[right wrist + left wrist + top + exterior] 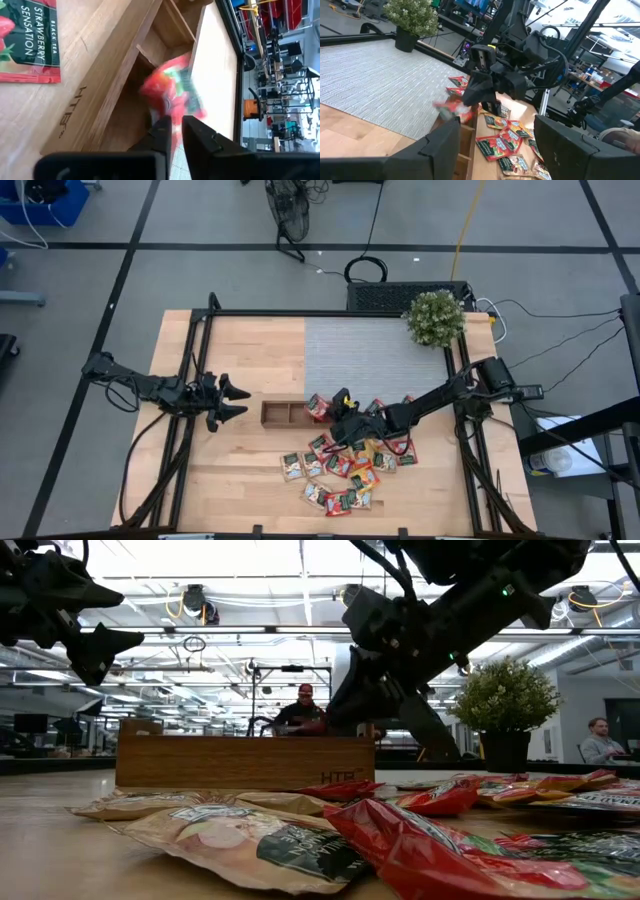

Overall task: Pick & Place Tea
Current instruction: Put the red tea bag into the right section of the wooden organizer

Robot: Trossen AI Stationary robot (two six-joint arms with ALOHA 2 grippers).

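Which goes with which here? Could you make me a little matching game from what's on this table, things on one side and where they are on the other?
Things:
1. red sachet
2. potted plant
3. left gripper
4. pile of tea sachets

Places:
A. far right corner of the table
B. spread on the bare wood on the near side of the wooden tray
C. at the right gripper fingertips, over the tray's end compartment
D. open, waiting beside the tray's other end

Pairs: 1-C, 2-A, 3-D, 4-B
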